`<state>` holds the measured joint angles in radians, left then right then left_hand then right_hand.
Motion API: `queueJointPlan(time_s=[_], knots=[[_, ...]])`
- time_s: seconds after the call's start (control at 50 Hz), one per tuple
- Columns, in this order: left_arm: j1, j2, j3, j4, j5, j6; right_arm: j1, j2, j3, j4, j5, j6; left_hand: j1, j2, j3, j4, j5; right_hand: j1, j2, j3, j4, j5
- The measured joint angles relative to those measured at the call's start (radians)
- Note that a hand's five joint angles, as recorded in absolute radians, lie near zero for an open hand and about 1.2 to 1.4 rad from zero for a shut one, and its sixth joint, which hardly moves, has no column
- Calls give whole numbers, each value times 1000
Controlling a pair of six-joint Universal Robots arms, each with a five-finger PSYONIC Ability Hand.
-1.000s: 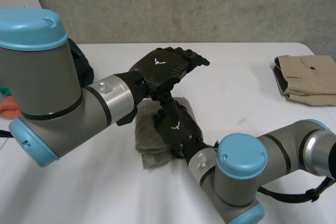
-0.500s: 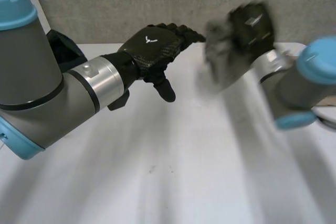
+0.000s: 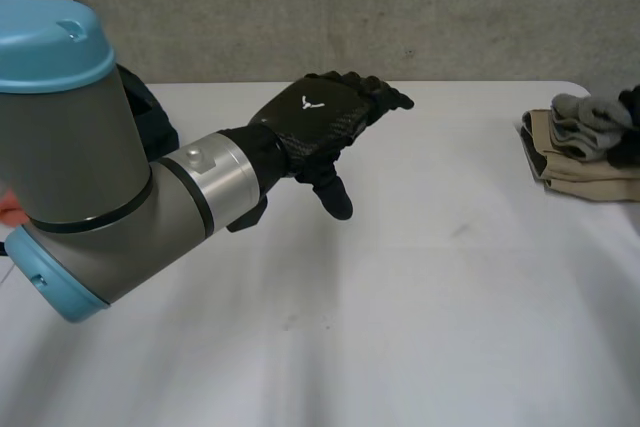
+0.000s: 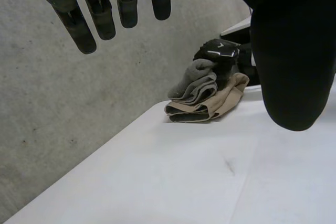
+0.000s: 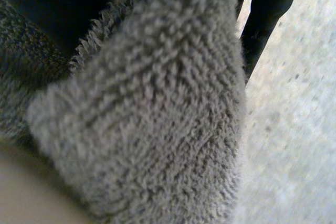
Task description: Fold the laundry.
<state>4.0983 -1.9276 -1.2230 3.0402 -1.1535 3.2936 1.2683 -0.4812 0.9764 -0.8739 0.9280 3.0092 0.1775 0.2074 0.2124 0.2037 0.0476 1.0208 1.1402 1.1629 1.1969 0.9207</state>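
Note:
A folded grey towel (image 3: 583, 113) lies on top of a folded tan garment (image 3: 590, 175) at the table's far right edge. My right hand (image 3: 631, 135) is at that pile, shut on the grey towel. In the right wrist view the grey towel (image 5: 152, 108) sits against the right hand (image 5: 47, 3), with fingers (image 5: 268, 9) reaching past its edge. My left hand (image 3: 315, 122) hovers open above the middle of the table, fingers straight, holding nothing. Beyond the left hand's fingers (image 4: 100, 14), the grey towel (image 4: 195, 83), tan garment (image 4: 223, 100) and right hand (image 4: 220, 54) stand far off.
The white table (image 3: 420, 297) spreads bare in front of the left hand. A dark object (image 3: 152, 119) sits behind the left arm, and an orange cloth (image 3: 8, 209) lies at the left edge. A grey concrete wall runs behind the table.
The right hand closed on the grey towel at the table's middle, lifted it and carried it right onto the tan pile. The left hand stayed open in about the same place.

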Motion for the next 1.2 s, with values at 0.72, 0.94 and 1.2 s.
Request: queueJointPlan(time_s=[0.72,0.94,1.2], knots=[[-48,86,52,18,-16,-29,-61,-650,123,712,479,-484,0,0,0,0,0,-786,-929,-950,-985,-873],[235,94,159,40,-348,34,301,-894,543,294,220,-376,31,2,2,0,0,-786,-929,-953,-985,-873],[569,-309,217,75,-313,424,516,-887,846,248,171,-378,23,-1,-2,0,0,-786,-929,-953,-985,-873]])
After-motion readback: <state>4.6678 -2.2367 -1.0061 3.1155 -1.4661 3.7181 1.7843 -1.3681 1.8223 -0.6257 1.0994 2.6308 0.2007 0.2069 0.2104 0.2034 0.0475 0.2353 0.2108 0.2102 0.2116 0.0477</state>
